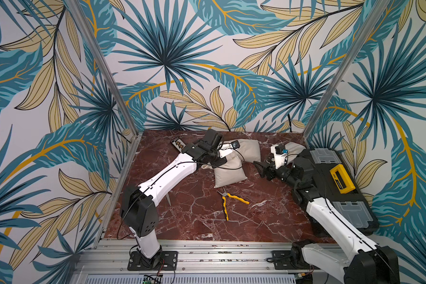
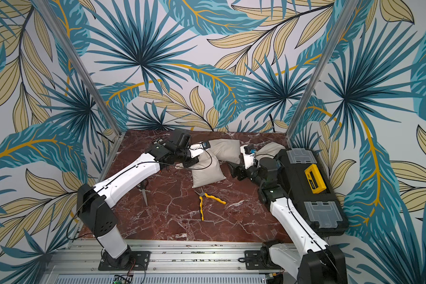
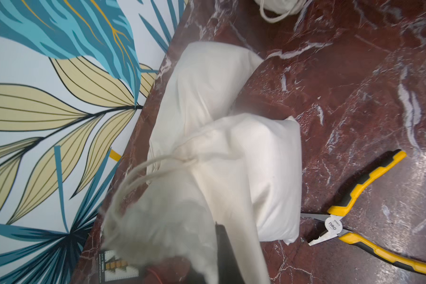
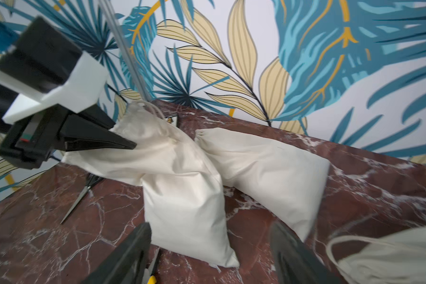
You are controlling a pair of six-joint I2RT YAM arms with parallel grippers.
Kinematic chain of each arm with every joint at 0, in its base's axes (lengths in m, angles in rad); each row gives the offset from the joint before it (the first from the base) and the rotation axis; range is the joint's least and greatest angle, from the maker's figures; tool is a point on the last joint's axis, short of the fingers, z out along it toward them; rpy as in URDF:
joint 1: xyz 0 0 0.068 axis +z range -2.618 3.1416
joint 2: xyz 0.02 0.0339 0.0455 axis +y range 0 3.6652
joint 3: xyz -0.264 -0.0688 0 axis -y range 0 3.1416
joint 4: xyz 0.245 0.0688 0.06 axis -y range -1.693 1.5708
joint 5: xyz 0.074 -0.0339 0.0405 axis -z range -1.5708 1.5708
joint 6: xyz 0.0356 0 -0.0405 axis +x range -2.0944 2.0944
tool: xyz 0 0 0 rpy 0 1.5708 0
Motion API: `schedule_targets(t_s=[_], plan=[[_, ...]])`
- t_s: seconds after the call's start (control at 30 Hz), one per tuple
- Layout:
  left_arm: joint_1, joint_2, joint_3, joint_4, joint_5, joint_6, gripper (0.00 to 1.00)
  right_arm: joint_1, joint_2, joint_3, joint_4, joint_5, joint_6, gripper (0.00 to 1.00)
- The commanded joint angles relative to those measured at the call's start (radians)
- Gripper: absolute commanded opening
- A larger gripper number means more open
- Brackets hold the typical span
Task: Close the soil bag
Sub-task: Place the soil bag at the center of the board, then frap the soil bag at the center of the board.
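soil bag: centre of table, touching second bag behind it
pliers: just before soil bag
scissors: left of pliers
toolbox: right side
third bag: far right, beside toolbox

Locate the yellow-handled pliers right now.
In both top views the pliers lie near the middle of the table, just in front of the soil bag's bottom end.

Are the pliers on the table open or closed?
Open: the pliers lie with their yellow handles spread apart in both top views.
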Motion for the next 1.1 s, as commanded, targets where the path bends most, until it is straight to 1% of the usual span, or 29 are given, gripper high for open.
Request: schedule_targets(t_s=[0.0,0.1,0.23,0.43,0.53,0.6,0.7,0.87,0.97,1.07], plan=[[-0.001,-0.087,-0.006,0.101,0.092,0.011,0.00,0.038,0.048,0.055,0.048,-0.055,-0.082,0.79],[-0.003,-0.125,-0.016,0.106,0.144,0.015,0.00,0.045,0.107,0.124,0.057,-0.070,-0.155,0.76],[-0.007,-0.152,-0.023,0.112,0.173,0.019,0.00,0.052,0.174,0.215,0.030,-0.129,-0.206,0.72],[-0.016,-0.160,-0.030,0.098,0.173,0.029,0.00,0.090,0.185,0.229,0.050,-0.259,-0.222,0.70],[-0.023,-0.173,-0.041,0.106,0.173,0.035,0.00,0.104,0.202,0.239,0.058,-0.261,-0.209,0.70],[-0.026,-0.182,-0.052,0.115,0.171,0.035,0.00,0.106,0.225,0.254,0.063,-0.254,-0.201,0.68],[-0.027,-0.184,-0.053,0.115,0.172,0.035,0.00,0.106,0.252,0.271,0.061,-0.225,-0.196,0.63],[-0.029,-0.187,-0.056,0.111,0.176,0.041,0.00,0.105,0.278,0.285,0.064,-0.210,-0.192,0.47],[-0.029,-0.190,-0.056,0.108,0.185,0.041,0.00,0.106,0.293,0.295,0.063,-0.226,-0.188,0.45],[-0.030,-0.190,-0.056,0.103,0.177,0.046,0.00,0.106,0.299,0.299,0.064,-0.261,-0.199,0.36]])
